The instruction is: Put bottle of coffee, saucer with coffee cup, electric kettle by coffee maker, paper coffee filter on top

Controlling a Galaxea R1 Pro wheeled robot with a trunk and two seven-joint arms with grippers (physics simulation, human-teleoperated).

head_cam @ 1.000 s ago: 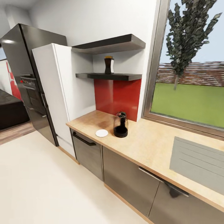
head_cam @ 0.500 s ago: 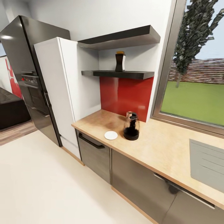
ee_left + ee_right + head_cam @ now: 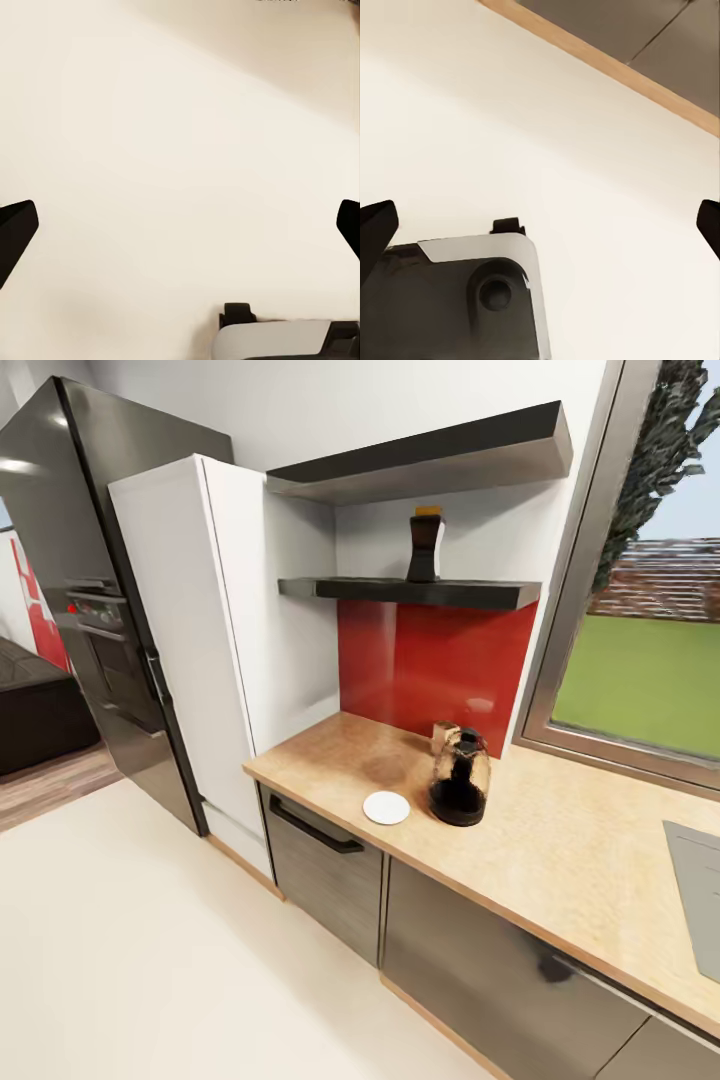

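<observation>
- Two claws of mine, left gripper (image 3: pixel 180 225) and right gripper (image 3: pixel 540 225), hang spread wide over bare floor (image 3: pixel 120 920), holding nothing.
- Since a second ago my view has swung and closed in; the things themselves sit as before.
- On the countertop (image 3: pixel 560 840), near its front edge, the saucer (image 3: pixel 386 807) lies just beside the coffee maker (image 3: pixel 460 778).
- Up on the lower shelf (image 3: pixel 420 592) stands the bottle of coffee (image 3: pixel 425 546); I judge it comes next.
</observation>
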